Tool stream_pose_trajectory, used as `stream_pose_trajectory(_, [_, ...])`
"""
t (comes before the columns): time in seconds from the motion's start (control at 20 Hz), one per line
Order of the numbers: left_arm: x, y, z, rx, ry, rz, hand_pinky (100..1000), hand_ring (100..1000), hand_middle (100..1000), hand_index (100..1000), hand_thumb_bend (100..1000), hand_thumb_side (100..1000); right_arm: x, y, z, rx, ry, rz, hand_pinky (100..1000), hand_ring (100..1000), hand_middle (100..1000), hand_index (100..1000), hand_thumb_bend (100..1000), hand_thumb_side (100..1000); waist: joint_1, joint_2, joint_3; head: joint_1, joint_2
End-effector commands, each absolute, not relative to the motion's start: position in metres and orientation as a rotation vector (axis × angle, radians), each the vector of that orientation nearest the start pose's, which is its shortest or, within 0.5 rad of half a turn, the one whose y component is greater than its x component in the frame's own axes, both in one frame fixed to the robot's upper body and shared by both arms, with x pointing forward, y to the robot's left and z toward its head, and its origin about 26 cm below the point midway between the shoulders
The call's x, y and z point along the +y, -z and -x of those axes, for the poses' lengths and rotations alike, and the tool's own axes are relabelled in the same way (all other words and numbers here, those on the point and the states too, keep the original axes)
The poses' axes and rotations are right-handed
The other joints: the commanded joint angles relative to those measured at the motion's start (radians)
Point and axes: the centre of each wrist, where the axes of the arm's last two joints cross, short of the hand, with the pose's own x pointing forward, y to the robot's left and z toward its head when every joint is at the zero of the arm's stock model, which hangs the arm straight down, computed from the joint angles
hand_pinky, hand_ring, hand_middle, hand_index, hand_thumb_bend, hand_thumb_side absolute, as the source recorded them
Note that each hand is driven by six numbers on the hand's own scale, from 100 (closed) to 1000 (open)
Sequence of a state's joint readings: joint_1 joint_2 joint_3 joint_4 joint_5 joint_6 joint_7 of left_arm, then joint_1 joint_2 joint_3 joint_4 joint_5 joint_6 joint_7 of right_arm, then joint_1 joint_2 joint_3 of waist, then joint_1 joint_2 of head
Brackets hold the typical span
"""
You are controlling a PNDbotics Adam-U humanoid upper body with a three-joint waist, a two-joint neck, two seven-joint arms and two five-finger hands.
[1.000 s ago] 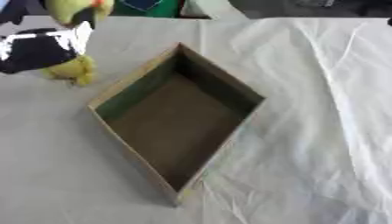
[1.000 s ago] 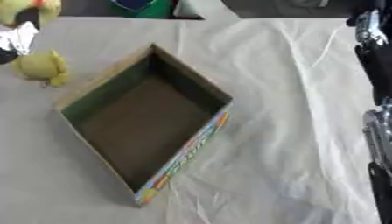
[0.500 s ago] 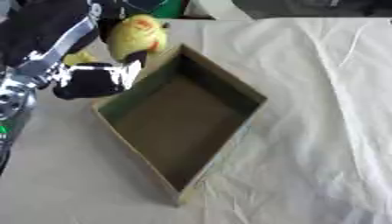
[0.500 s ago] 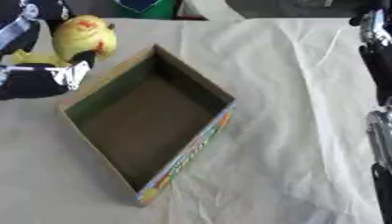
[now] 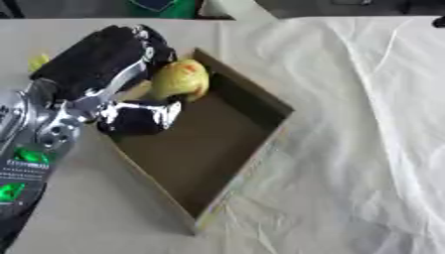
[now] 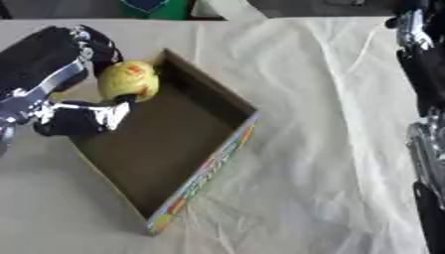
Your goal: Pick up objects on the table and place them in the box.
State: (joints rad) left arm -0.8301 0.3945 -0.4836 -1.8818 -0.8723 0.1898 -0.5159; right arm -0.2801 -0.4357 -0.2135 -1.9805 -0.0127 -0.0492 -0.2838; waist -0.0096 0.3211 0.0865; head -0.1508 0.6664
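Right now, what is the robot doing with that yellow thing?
The robot's left hand holds a yellow toy over the far corner of the open cardboard box, fingers curled round it. The toy has not been let go yet. The box looks empty otherwise. The right arm waits at the right edge of the table.

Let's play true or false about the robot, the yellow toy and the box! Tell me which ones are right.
1. The left hand holds the yellow toy. True.
2. The toy lies flat on the box's floor. False: it is held over the box's upper-left corner.
3. The box sits on a white cloth. True.
4. The box is full of toys. False: its floor shows bare.
5. The right hand holds the toy. False: only a black right arm shows at the right edge.
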Motion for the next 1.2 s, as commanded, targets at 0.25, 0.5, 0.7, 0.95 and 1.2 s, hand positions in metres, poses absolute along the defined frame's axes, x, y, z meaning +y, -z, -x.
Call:
stream_pose_trajectory(0.25, [0.101, -0.278, -0.313, 2.285, -2.336, 1.188, 388, 607, 568, 711, 100, 287, -0.33, -0.232, -0.289, -2.401, 0.0, 0.573, 737, 563, 427, 723, 100, 502, -0.003, -0.015, -0.003, -0.01, -0.008])
stream_pose_trajectory(0.5, [0.102, -0.278, -0.313, 2.149, -2.417, 1.228, 526, 746, 719, 855, 155, 507, -0.33, -0.232, -0.289, -2.398, 0.004, 0.574, 738, 563, 427, 723, 100, 505, -0.002, -0.016, -0.002, -0.013, -0.01])
stream_pose_trajectory(0.7, [0.104, -0.279, -0.313, 2.049, -2.47, 1.262, 654, 850, 820, 938, 408, 786, -0.33, -0.231, -0.289, -2.397, 0.006, 0.574, 738, 563, 427, 723, 100, 506, -0.003, -0.016, -0.001, -0.01, -0.011])
stream_pose_trajectory(0.95, [0.106, -0.281, -0.313, 2.039, -2.463, 1.297, 664, 859, 825, 943, 477, 891, -0.331, -0.23, -0.289, -2.393, 0.011, 0.574, 739, 564, 427, 723, 100, 506, -0.004, -0.018, 0.0, -0.003, -0.013])
stream_pose_trajectory(1.2, [0.118, -0.297, -0.302, 2.277, -2.208, 1.392, 603, 812, 778, 901, 315, 789, -0.331, -0.229, -0.288, -2.388, 0.016, 0.579, 739, 564, 428, 723, 100, 507, -0.005, -0.021, 0.005, 0.004, -0.018])
